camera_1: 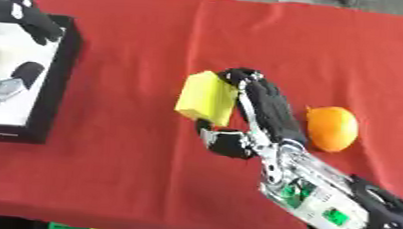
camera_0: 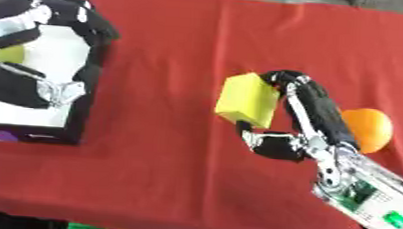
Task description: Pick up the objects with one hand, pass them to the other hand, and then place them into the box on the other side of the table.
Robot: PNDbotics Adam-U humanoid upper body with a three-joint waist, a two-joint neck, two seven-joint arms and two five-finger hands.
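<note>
A: What has the right hand point(camera_0: 302, 123) got?

B: Its fingers and thumb are curled round a yellow foam-like block point(camera_0: 247, 100); the block sits on the hand's left side, held just over the red cloth of the bench point(camera_0: 183, 45).

A: And the left hand point(camera_0: 25, 50)?

B: Over the white-floored black box point(camera_1: 51, 77) at the far left, fingers bent near a green round thing point(camera_0: 10, 53); whether it grips it I cannot tell.

A: So the pass?

B: Leftward, I judge; the block faces that way; an orange round fruit point(camera_1: 330, 128) lies just right of the right hand.
</note>
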